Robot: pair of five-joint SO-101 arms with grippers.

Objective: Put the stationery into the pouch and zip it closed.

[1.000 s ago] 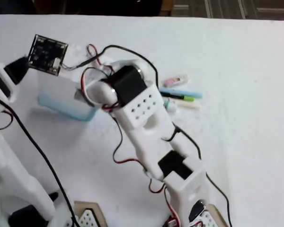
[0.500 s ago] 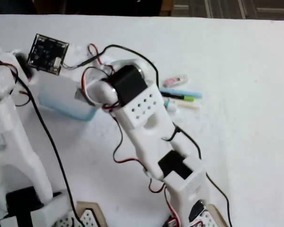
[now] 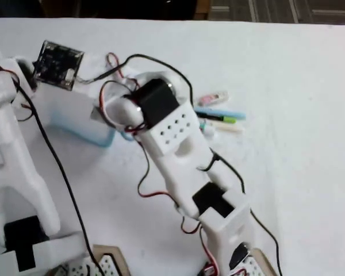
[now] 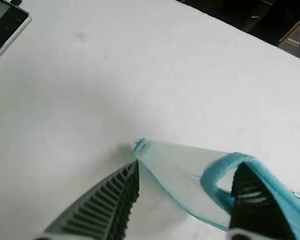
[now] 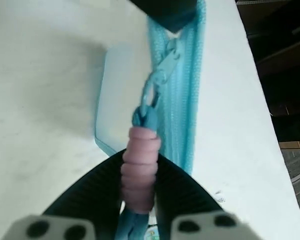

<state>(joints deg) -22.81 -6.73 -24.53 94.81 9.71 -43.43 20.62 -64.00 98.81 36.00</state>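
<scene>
- My right gripper is clamped on the pink ribbed rubber pull, its two black fingers pressed against the pull's sides.
- A short blue loop ties that pull to the light-blue zipper slider, which sits on the bright blue zipper tape.
- The zipper runs along the edge of the flat, translucent light-blue plastic pouch, which lies on the white table near its left side, between my two arms.
- My left gripper is spread wide at one end of the pouch. The corner of the pouch lies between the fingers: one ridged fingertip touches its pale edge, and the other is up against the blue zipper band.
- The stationery lies outside the pouch, clustered on the table well to its right: a small pink-and-white piece, a light-blue pen, a green-and-black marker and a pale cream pen.
- The three pens lie side by side, nearly touching, with the pink-and-white piece just beyond them.
</scene>
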